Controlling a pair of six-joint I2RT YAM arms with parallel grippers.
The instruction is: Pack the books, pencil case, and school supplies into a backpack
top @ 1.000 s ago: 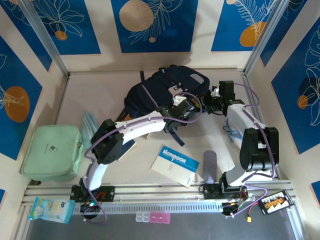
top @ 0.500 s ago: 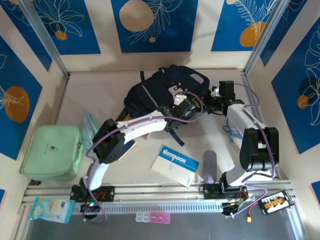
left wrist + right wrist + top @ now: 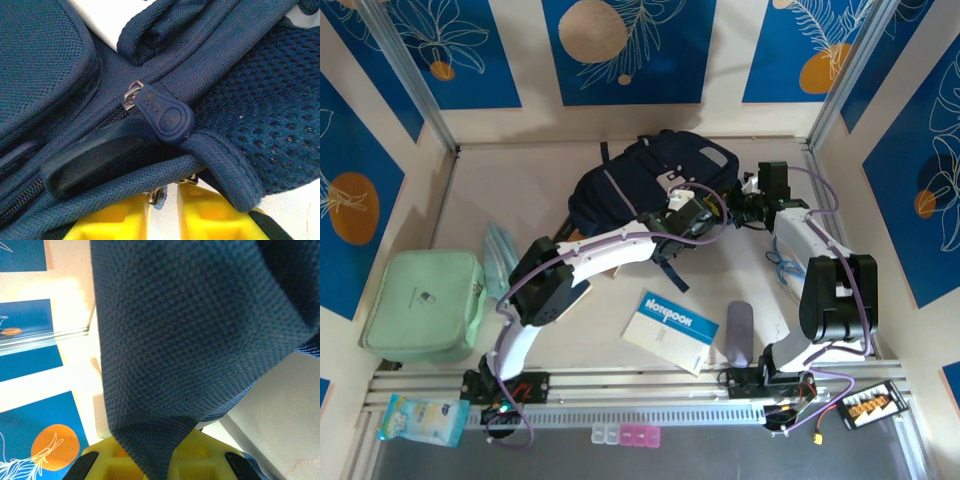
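Your right gripper (image 3: 155, 460) pinched backpack (image 3: 190, 340) fabric. The zip pull (image 3: 165, 115) lay just ahead of your left gripper (image 3: 162, 220), jaws narrow; I couldn't tell if they held anything.

Matt woven backpack (image 3: 50, 60) cloth, smooth rubbery zipper pull (image 3: 165, 114)

From above, the left arm (image 3: 590, 255) covers the near side of the backpack (image 3: 660, 160) and all but a corner of a book (image 3: 583, 296). In its wrist view the bottom edge cuts off the left gripper (image 3: 164, 212), and the mark on the zipper pull (image 3: 165, 114) is too blurred to read. Backpack fabric hides the gap between the fingers (image 3: 205, 455) of the right gripper (image 3: 155, 460).
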